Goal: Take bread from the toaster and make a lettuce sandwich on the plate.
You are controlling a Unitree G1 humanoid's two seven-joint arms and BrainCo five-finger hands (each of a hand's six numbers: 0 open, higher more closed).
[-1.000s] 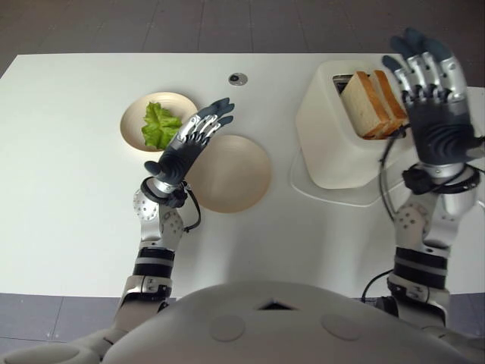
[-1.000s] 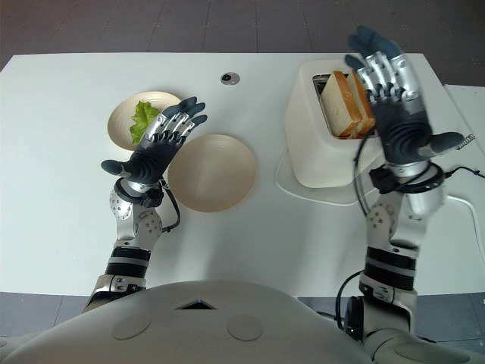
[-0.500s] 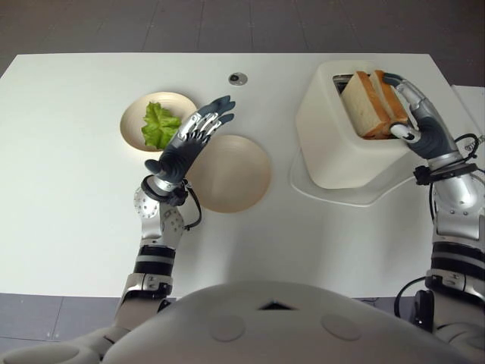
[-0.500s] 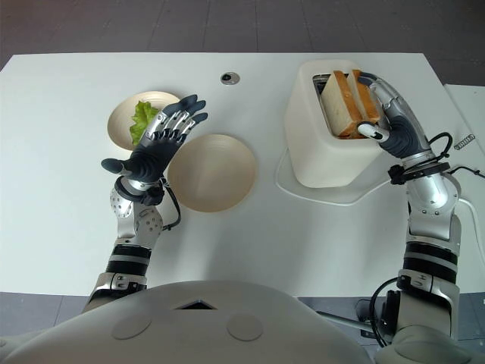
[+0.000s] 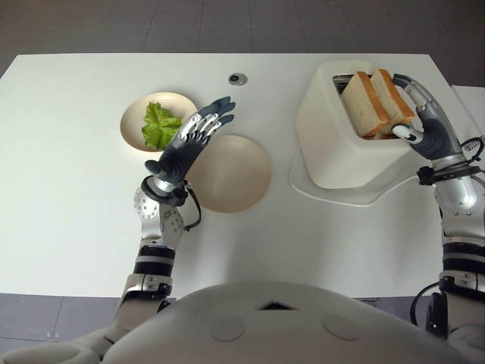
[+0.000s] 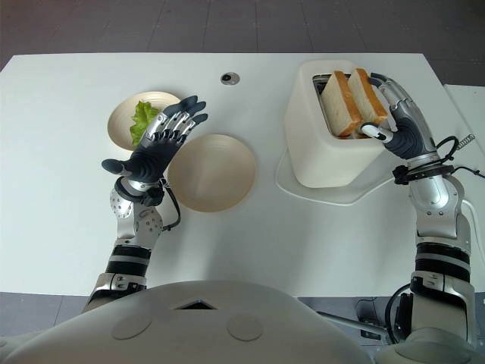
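A white toaster (image 5: 333, 140) stands at the back right with two bread slices sticking out of its top. My right hand (image 5: 426, 127) is at the toaster's right side, spread around the right slice (image 5: 390, 98), which leans away from the left slice (image 5: 361, 106). The empty tan plate (image 5: 239, 178) lies mid-table. A tan bowl (image 5: 133, 136) to its left holds the green lettuce (image 5: 159, 125). My left hand (image 5: 186, 148) hangs open above the gap between bowl and plate, touching nothing.
A thin white cord loops around the toaster. A small round metal fitting (image 5: 238, 78) is set in the tabletop behind the plate. A cable (image 6: 455, 144) runs off by my right wrist near the table's right edge.
My right hand has dropped from a raised, open pose to the toaster and reached around the right slice, which has risen slightly and shifted right. The left hand has stayed put.
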